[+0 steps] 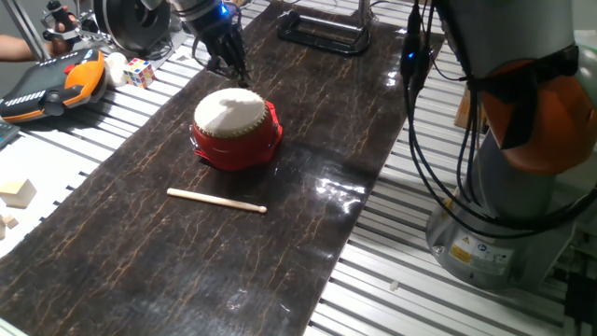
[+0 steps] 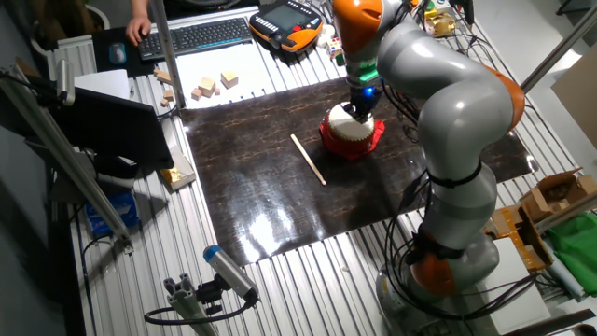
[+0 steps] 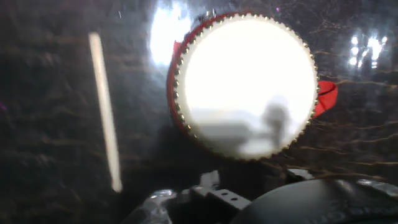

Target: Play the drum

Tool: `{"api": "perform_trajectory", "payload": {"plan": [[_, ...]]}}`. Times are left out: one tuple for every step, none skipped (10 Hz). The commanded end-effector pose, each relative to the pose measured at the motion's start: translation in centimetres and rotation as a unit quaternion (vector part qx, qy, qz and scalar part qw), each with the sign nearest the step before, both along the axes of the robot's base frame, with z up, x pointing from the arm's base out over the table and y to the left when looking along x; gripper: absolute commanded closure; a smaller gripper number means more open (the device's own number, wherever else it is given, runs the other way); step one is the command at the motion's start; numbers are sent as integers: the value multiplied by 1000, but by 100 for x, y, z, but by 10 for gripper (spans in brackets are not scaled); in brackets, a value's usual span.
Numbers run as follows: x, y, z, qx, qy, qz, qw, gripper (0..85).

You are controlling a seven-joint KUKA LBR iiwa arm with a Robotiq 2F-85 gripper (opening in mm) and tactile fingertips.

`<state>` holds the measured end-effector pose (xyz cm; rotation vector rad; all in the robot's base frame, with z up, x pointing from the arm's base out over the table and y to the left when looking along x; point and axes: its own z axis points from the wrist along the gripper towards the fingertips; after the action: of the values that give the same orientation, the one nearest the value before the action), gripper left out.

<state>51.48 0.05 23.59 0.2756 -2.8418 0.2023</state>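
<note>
Right now the drum (image 1: 236, 129) sits mid-mat on the bench (image 1: 112, 140), my hand (image 1: 224, 56) poised just behind it, holding nothing; I cannot tell its opening. Descending off-centre, I risk clipping the rim and shoving the drum toward the stick (image 1: 216, 201).

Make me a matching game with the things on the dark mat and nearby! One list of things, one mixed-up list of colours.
Things:
1. drum body
2. drum skin
3. stick
4. handheld controller beside the mat

Colours:
A. cream-white
B. orange and black
C. glossy red
D. pale wood

Pairs: 1-C, 2-A, 3-D, 4-B
</note>
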Motion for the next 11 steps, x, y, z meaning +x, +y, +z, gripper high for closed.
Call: {"api": "perform_trajectory", "payload": {"plan": [[0, 0, -1, -2, -2, -5, 1000, 843], [1, 0, -1, -2, -2, -6, 1000, 843], [1, 0, -1, -2, -2, -5, 1000, 843], [0, 0, -1, -1, -2, -2, 1000, 843], [1, 0, -1, -1, -1, -1, 1000, 843], [1, 0, -1, -2, -2, -5, 1000, 843], [1, 0, -1, -3, -3, -10, 1000, 843], [1, 0, -1, -6, -6, -20, 1000, 843], [1, 0, -1, -4, -21, -23, 999, 843], [1, 0, -1, 10, -25, -39, 999, 843], [1, 0, -1, 16, -21, -46, 999, 843]]}}
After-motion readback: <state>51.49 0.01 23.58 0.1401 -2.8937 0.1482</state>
